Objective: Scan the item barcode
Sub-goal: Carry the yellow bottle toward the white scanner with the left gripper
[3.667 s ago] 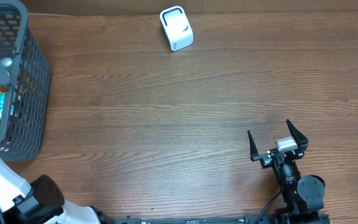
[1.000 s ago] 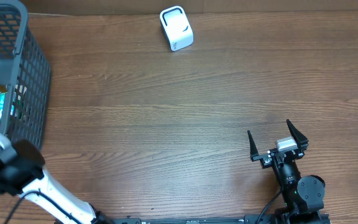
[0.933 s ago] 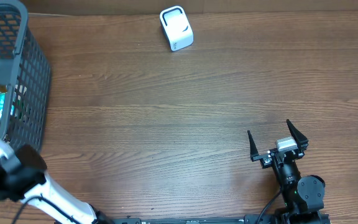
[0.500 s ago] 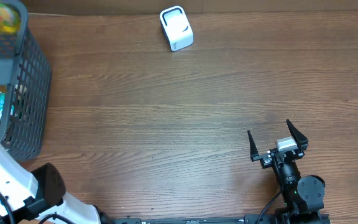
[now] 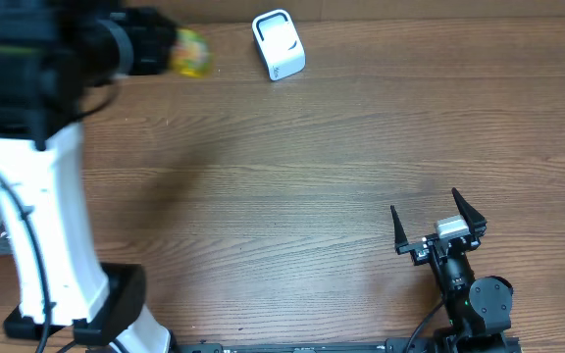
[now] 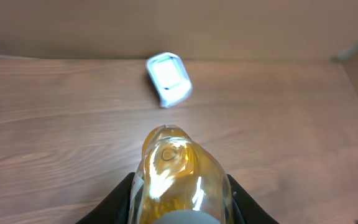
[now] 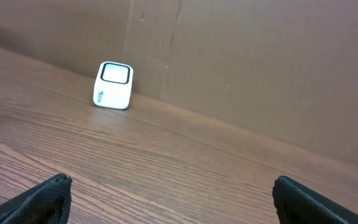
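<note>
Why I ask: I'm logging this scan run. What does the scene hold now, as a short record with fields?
item: yellow item, glossy, no barcode visible
left hand: left hand shut on the yellow item, holding it off the table
scanner: white scanner at the far side, just right of the item in the overhead view, not touching it
right hand: right hand open, empty, near the front edge

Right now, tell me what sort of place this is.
Probably a mock shop checkout on a test bench: a small white box-shaped barcode scanner stands on the brown wood-grain table, the left gripper holds a glossy yellow item, and plain cardboard walls back the table.
</note>
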`<state>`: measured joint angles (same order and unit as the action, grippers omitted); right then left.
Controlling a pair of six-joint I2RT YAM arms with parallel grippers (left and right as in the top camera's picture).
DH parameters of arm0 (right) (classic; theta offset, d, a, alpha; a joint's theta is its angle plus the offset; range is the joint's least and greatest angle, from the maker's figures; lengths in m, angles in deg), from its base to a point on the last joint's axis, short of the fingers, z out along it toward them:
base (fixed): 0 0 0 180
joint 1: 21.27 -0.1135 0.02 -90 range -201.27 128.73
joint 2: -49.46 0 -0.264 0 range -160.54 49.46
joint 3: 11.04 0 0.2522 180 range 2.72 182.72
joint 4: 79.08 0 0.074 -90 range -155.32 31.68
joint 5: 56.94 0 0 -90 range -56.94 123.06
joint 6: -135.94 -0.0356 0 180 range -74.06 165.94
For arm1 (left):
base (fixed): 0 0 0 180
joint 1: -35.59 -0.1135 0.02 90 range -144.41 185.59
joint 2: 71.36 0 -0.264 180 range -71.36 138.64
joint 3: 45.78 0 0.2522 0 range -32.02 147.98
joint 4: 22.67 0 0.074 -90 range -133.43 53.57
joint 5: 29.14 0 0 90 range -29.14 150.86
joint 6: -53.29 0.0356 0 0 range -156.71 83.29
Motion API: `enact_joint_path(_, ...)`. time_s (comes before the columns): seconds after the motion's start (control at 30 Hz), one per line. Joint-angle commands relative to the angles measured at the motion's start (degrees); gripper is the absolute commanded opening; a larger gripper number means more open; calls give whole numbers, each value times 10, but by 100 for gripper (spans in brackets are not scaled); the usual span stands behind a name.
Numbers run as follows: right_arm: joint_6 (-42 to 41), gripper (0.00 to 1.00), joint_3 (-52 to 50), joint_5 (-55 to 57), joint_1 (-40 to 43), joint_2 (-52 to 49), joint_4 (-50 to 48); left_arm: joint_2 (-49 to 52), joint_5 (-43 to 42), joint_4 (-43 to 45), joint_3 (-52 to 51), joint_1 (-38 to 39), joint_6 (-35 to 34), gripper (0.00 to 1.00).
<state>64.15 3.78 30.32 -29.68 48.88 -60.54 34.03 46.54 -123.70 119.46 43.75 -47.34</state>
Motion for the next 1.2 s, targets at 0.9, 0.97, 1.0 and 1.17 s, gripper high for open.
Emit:
enact_joint_path(0.9, -2, 100, -6, 1, -2, 4, -2, 320, 302, 162, 0, 355, -277, 9)
enact_joint_path(0.97, -2, 100, -6, 1, -2, 4, -2, 329, 287, 162, 0, 355, -277, 10)
enact_joint_path(1.0, -2, 100, -6, 1, -2, 4, -2, 332, 279, 160, 0, 355, -277, 10)
enact_joint_path(1.17, -2, 100, -6, 1, -2, 4, -2, 356, 235, 160, 0, 356, -277, 10)
